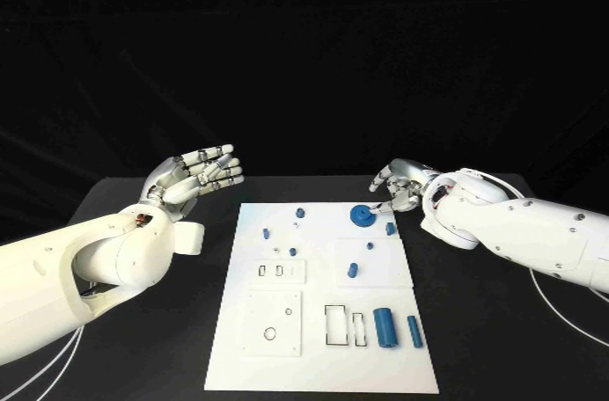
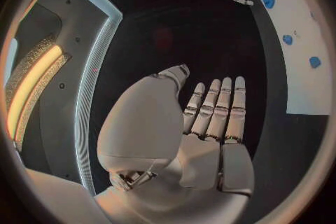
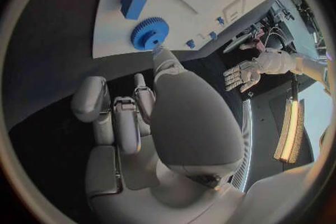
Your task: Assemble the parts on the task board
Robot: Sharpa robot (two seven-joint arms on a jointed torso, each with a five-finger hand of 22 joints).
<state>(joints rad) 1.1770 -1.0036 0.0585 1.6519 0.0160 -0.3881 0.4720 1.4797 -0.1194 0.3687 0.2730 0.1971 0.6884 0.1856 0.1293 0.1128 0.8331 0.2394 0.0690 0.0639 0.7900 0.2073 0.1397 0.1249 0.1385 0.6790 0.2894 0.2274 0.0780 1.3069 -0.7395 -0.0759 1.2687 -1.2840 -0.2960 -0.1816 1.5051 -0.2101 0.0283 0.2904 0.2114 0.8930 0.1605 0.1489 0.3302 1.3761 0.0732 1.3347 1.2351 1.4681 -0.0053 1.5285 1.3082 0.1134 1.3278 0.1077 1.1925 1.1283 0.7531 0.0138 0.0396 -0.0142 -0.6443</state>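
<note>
Board: the white task board [image 1: 324,348] lies flat in the middle of the black table [image 1: 152,331], its long axis running from the robot's side to the far side.
Gear: a blue toothed gear [image 1: 361,214] lies flat near the board's far right corner, its toothed rim plain in the right wrist view [image 3: 149,33].
Cylinders: a thick blue cylinder [image 1: 385,328] and a thinner one [image 1: 414,331] lie side by side near the board's near right part, long axes along the board's length.
Small parts: small blue pegs, such as one [image 1: 299,213] at the far edge, stand scattered over the far half.
Left hand: the left hand [image 1: 193,178] is raised left of the board's far corner, fingers straight and close together, holding nothing.
Right hand: the right hand [image 1: 399,186] is just beside the gear, one fingertip [image 3: 159,51] at its rim, other fingers curled in; whether it touches I cannot tell.
</note>
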